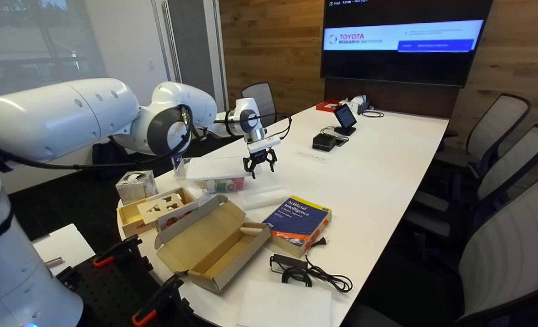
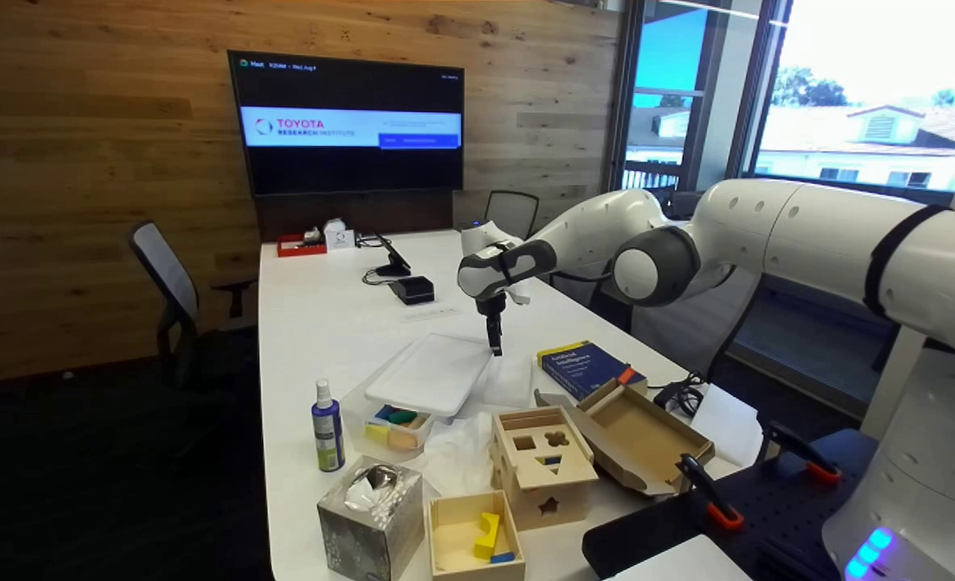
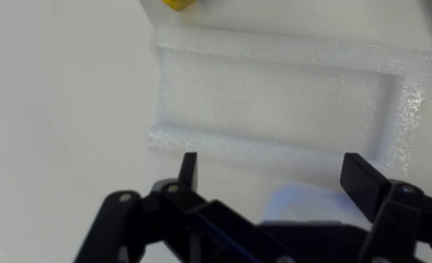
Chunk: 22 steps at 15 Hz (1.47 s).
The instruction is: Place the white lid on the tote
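White lid (image 2: 433, 373) lies askew over the tote (image 2: 417, 431), my tool (image 1: 262, 170) beside the lid's right edge

My two fingers (image 3: 363, 186) stand well apart, pointing down over the tabletop (image 1: 369, 181). In the wrist view a pale rounded corner of the lid shows in the gap between them; I cannot tell whether either finger touches it.

From there the lid reaches leftward. It lies over the tote but out of line with it: in an exterior view the tote's near end and a strip along its left stick out from beneath. Coloured pieces (image 2: 402, 417) show through the clear wall. Whether the lid is seated on the rim, I cannot tell.

Just right of my tool and nearer, a white foam tray (image 3: 292, 47) lies between the tote and the blue book (image 1: 298, 222). Nearer again, just beside the book, sits the brown cardboard box (image 1: 246, 263), its flap raised. A wooden shape box (image 2: 522, 504) stands to its left; farther left is a shallow wooden tray (image 2: 455, 537) holding a yellow block (image 2: 485, 545), and beside that a grey tissue box (image 2: 356, 532). A spray bottle (image 2: 327, 436) stands upright, left of the tote. A black power adapter (image 1: 288, 262) lies at the near right.
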{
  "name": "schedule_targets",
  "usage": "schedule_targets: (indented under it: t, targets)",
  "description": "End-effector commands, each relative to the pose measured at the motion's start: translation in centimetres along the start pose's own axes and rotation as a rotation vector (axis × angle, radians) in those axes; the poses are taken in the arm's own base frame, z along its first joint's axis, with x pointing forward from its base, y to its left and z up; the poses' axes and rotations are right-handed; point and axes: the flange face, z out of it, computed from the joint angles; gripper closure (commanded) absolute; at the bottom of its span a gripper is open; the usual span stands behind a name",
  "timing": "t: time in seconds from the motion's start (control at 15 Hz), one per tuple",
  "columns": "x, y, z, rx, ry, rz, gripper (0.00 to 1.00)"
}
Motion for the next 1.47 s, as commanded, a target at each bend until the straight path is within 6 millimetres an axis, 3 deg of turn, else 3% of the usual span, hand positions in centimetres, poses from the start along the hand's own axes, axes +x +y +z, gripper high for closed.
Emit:
schedule_targets:
  t: [0.0,0.33,0.73,1.07,1.4]
  targets:
    - [0.4,0.1,0.7,-0.005,0.095,-0.07,0.0]
    - [1.8,0.0,0.0,-0.037,0.224,-0.18,0.0]
    - [2.7,-0.8,-0.5,-0.007,0.255,-0.259,0.0]
    - [3.4,-1.9,-2.2,0.061,0.152,-0.141,0.0]
    - [4.7,-5.2,-6.1,0.184,-0.035,0.058,0.0]
